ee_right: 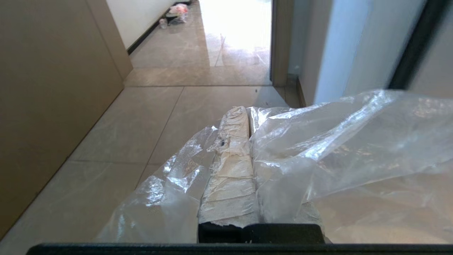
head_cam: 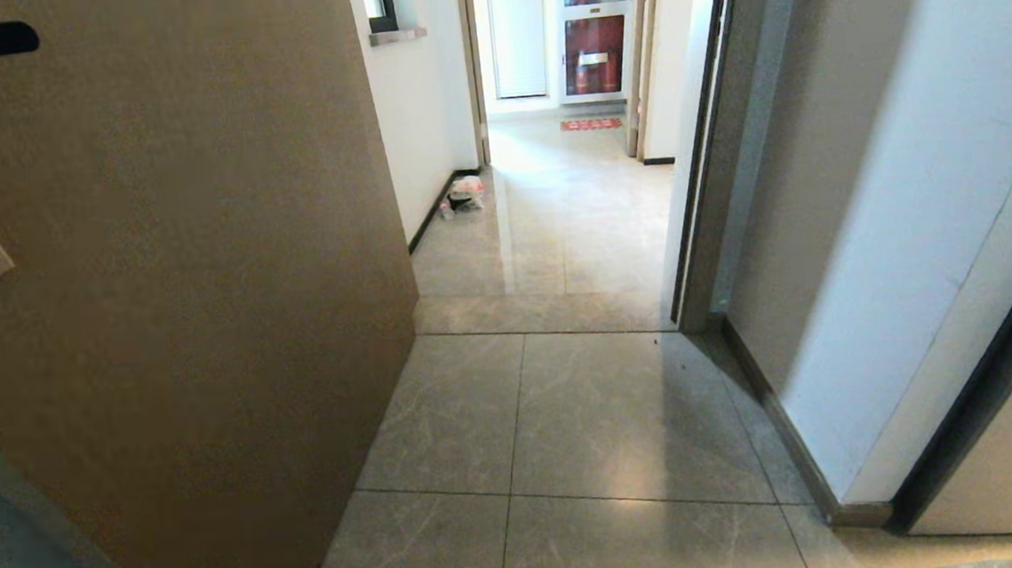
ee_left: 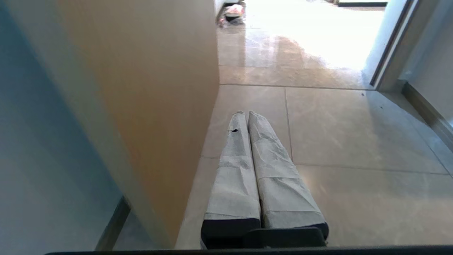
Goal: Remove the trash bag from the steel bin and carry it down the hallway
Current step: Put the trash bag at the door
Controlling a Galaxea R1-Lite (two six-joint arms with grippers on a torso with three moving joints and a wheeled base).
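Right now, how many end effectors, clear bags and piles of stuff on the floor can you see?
End effectors: 2, the left end effector shut and empty, the right end effector shut on the trash bag
Clear bags: 1
Piles of litter by the hallway wall: 1
Total: 4

Open tiled hallway (head_cam: 555, 227) ahead between tan panel (head_cam: 167, 281) and door frame (head_cam: 694, 173); litter (head_cam: 465, 195) by the left baseboard.

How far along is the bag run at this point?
Done: the trash bag is out; no bin is in view. In hand: the right gripper is shut on the bag, and the left gripper is shut and empty. Left: the doorway ahead and the hallway beyond, where a small bundle lies by the wall.
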